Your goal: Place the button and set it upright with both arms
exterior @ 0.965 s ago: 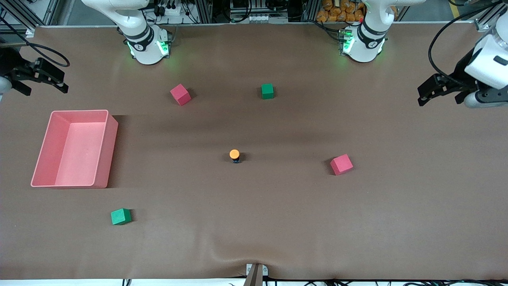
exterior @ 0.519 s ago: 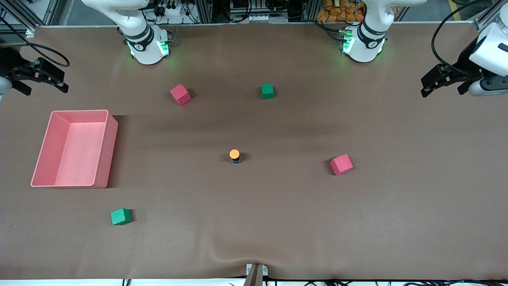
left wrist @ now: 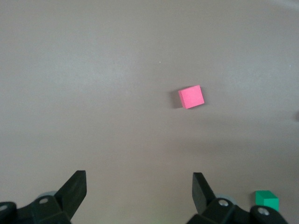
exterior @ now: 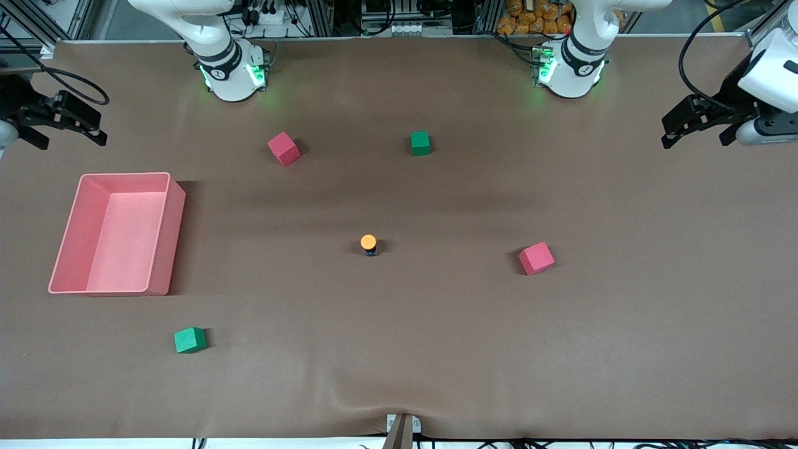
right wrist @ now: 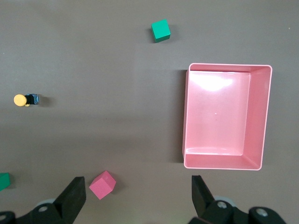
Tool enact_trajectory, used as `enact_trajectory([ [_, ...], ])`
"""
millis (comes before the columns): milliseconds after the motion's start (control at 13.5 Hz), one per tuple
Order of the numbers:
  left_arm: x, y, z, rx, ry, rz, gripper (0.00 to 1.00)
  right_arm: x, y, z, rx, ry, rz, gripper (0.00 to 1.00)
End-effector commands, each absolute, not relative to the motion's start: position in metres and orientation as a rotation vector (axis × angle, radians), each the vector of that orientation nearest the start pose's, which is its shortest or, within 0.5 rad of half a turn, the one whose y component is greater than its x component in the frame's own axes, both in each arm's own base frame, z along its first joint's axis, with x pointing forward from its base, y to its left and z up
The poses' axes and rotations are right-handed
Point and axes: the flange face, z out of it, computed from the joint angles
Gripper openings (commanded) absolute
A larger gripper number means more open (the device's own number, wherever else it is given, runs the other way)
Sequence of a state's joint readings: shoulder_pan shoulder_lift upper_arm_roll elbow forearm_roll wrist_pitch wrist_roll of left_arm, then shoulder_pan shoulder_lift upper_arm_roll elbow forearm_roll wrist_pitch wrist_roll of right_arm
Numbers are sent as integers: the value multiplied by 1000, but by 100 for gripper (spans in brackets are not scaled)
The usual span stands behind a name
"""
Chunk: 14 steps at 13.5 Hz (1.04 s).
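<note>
I see the button [exterior: 368, 244] standing upright near the middle of the bench [exterior: 436, 349], orange cap on top, nothing touching it. In the right wrist view it shows as a small orange cap on a dark body [right wrist: 25, 100].

My left gripper [exterior: 697, 128] hangs in the air over the left arm's end of the bench, fingers [left wrist: 74, 191] spread wide and holding nothing. Below it in the left wrist view lies a red cube [left wrist: 191, 96]. In the front view that cube [exterior: 536, 258] sits toward the left arm's end from the button and slightly nearer to the camera.

My right gripper [exterior: 59, 125] is up over the right arm's end of the bench, fingers [right wrist: 74, 196] also wide apart and empty. The pink bin [exterior: 176, 212] lies just nearer to the camera than that gripper; its inside looks bare [right wrist: 261, 116].

A second red cube [exterior: 283, 148] and a green cube [exterior: 420, 143] lie closer to the arm bases. Another green cube [exterior: 189, 340] sits nearer to the camera than the bin.
</note>
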<state>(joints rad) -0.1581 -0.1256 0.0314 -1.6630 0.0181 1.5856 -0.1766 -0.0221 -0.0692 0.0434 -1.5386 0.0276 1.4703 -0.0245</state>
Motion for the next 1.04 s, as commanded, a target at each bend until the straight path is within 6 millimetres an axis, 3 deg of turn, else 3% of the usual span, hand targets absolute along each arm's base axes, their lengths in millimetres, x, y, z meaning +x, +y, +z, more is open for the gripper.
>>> enact_trajectory([
  [0,520,-51,652,-3144,-87,-50,100,518,10,672,-3096,-79,-3,100],
  [148,522,-60,652,-3137,-68,-47,100,518,10,672,-3096,-77,-3,100],
  [965,517,-63,655,-3126,-78,58,100,518,10,672,-3096,-75,-3,100],
])
